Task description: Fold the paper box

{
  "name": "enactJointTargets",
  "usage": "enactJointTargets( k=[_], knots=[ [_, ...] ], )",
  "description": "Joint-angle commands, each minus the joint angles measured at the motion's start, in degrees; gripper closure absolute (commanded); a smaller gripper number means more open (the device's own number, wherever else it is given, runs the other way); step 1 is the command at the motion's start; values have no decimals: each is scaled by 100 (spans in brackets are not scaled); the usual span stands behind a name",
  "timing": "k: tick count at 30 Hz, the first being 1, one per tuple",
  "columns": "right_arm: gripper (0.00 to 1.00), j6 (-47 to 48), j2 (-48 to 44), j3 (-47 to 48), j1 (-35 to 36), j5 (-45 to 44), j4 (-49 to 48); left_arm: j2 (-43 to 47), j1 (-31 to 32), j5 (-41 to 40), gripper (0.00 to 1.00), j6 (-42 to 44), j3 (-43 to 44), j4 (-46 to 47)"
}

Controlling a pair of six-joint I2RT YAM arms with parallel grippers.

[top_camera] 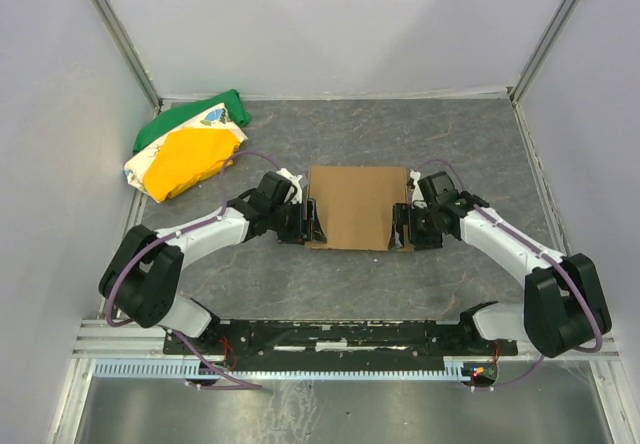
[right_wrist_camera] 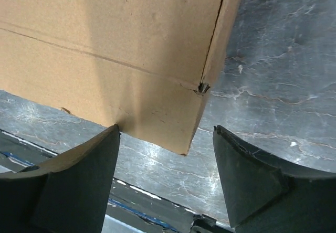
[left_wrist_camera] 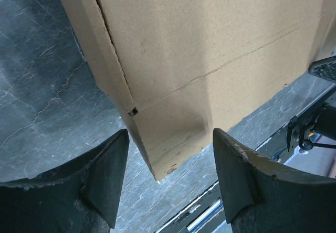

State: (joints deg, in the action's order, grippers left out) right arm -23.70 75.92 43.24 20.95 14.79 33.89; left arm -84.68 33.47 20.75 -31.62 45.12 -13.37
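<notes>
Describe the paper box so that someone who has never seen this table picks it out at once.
Start at the grey table and look to its middle, between the left gripper and the right gripper. The paper box lies there: a plain brown cardboard rectangle with crease lines. Its only neighbour, the cloth bundle at the far left corner, is soft, green, yellow and white.

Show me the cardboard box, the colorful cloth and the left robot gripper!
box (top_camera: 348,207): top view, middle of its flat brown top.
cloth (top_camera: 185,162): top view, its yellow part.
left gripper (left_wrist_camera: 169,134): left wrist view, midway between its two dark fingertips.
</notes>
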Motion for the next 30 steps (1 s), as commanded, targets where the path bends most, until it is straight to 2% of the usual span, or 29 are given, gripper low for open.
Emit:
enactJointTargets(
  k=[1, 7, 11, 17, 20, 24, 30],
  knots=[
    [20, 122, -411, 131, 22, -440, 17, 3, 19, -159, 28, 364, 67, 47],
    [25, 140, -768, 54, 16, -824, -49, 138, 19, -764, 28, 410, 146, -251],
    [25, 214, -466, 35, 18, -634, -447, 161, 19, -1007, 28, 432, 112, -144],
    [25, 243, -262, -79, 30, -526, -1126, 314, 43, -1515, 28, 460, -342, 567],
    [25, 116, -475, -168, 29, -651, -1200, 629, 47, -1332, 28, 327, -689, 1071],
    [26, 61, -516, -252, 28, -236, -1240, 1023, 57, -970, 28, 97, -1024, 1662],
    [27, -83, -567, -341, 25, -55, -994, 856, 56, -542, 28, -29, -862, 1821]
  ],
)
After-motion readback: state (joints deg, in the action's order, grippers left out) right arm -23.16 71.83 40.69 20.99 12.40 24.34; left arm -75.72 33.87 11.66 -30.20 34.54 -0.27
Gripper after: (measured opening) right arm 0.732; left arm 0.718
